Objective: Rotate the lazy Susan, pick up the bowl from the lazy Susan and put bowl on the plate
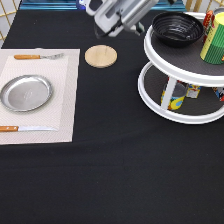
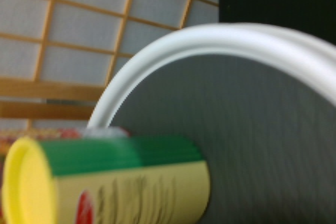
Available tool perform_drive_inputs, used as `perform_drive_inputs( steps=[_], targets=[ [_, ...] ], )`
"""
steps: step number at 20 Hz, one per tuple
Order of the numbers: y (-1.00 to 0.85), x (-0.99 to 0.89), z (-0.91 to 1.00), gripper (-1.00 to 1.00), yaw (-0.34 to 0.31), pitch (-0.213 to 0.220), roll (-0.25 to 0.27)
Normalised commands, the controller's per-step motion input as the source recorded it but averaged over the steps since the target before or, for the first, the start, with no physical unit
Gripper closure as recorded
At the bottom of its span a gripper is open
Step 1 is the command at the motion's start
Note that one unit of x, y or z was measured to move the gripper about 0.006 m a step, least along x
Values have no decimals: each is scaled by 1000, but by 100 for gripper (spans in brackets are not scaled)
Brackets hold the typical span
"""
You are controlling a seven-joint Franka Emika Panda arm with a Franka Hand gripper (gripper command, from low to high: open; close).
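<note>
The glossy black bowl (image 1: 177,28) sits on the top tier of the white lazy Susan (image 1: 170,67) at the exterior view's right. The silver plate (image 1: 26,92) lies empty on a pale placemat at the exterior view's left. My gripper (image 1: 106,27) hangs above the table at the exterior view's top, to the left of the bowl and apart from it, high up and to the right of a wooden coaster. The wrist view shows the lazy Susan's white rim (image 2: 172,50) and its dark grey surface, but not the bowl.
A green and yellow can (image 1: 215,35) stands on the top tier beside the bowl and also shows in the wrist view (image 2: 112,185). Small packets sit on the lower tier (image 1: 176,99). A wooden coaster (image 1: 100,56), a fork (image 1: 37,56) and a knife (image 1: 25,128) lie near the plate.
</note>
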Motion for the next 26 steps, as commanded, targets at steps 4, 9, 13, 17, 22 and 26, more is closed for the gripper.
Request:
perform_drive_inputs(
  steps=[4,9,13,17,22,26],
  targets=[
    [121,-995,-108,-100,22,-162,-124],
    [266,-772,-214,-100,9,-115,-186],
    [432,-283,-115,-100,3,-42,-220],
    [415,-12,-23,-100,-19,-1,-224],
    [290,271,-9,-100,-82,79,-168],
    [0,179,-71,-100,-138,114,-114]
  ],
)
